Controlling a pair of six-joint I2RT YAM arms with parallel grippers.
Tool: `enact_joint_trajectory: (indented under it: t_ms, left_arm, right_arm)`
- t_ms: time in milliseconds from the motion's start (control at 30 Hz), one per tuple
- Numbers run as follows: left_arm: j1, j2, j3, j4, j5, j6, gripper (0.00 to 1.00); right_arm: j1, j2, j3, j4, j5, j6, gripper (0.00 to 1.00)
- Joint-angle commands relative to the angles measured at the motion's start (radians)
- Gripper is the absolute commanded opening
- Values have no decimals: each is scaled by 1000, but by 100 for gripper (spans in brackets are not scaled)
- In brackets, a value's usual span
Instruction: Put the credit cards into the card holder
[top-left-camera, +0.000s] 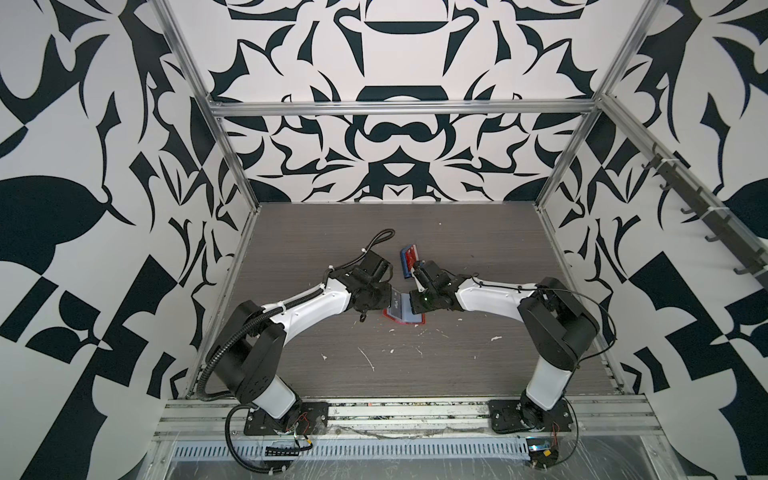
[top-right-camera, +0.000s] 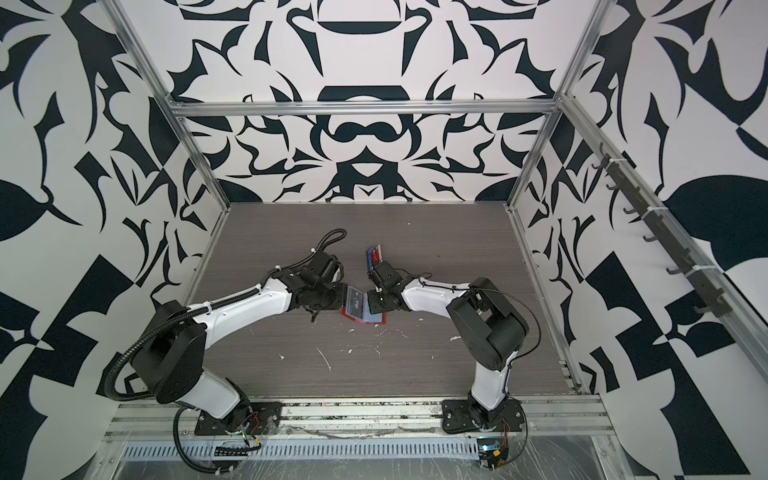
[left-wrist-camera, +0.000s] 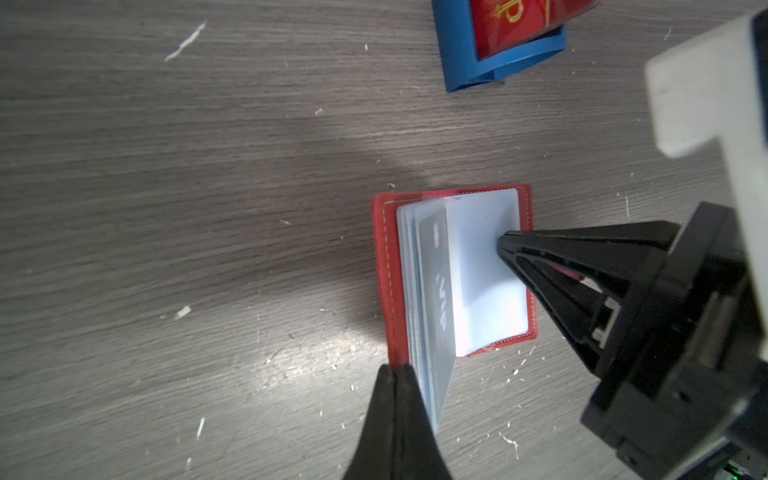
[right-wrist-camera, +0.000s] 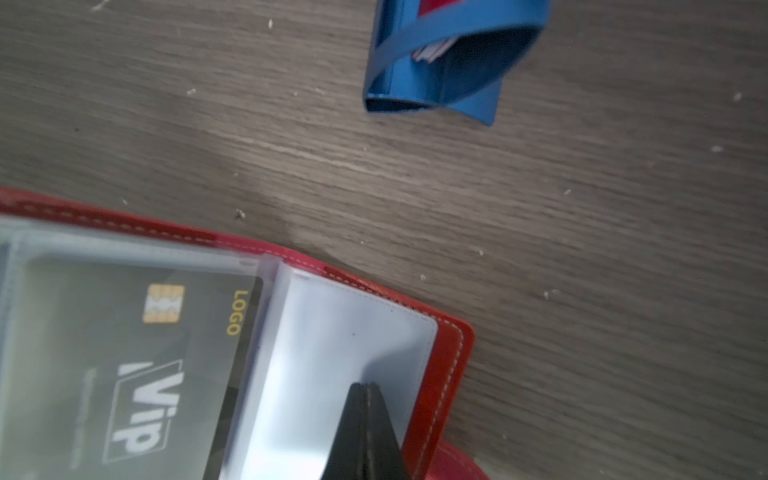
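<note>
The red card holder (left-wrist-camera: 384, 266) lies open on the table between both arms, also seen in a top view (top-left-camera: 411, 320). A dark credit card marked VIP (left-wrist-camera: 438, 286) sits in a clear sleeve page that stands up from the spine (right-wrist-camera: 137, 374). On the other half lies a pale white card or page (right-wrist-camera: 332, 345). My left gripper (left-wrist-camera: 397, 368) is shut, tips at the near edge of the red cover. My right gripper (right-wrist-camera: 365, 388) is shut, tips pressing on the pale page (left-wrist-camera: 486, 291). A red card (left-wrist-camera: 519, 20) stands in the blue rack.
The blue rack (top-left-camera: 405, 266) stands just behind the card holder, close to my right wrist, and shows card edges inside (right-wrist-camera: 432, 50). White scraps dot the wood-grain table (top-left-camera: 365, 357). Metal frame posts and patterned walls enclose the table. The left arm's cable loops up behind it (top-left-camera: 382, 237).
</note>
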Motion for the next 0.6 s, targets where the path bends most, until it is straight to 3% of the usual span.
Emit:
enact_joint_trajectory:
  t_ms: [0,267,567]
  left_arm:
    - [-15,23,39,-43,-40,16,0]
    - [-42,55,82,-71,-76,25,0]
    - [-64,82,120,-112,-122,30,0]
  right_arm:
    - [-1,19,-20,-23,-17,18,0]
    - [-1,-14,-52,37,-36,36,0]
    - [-2,-177,-118,108,-19,52,0]
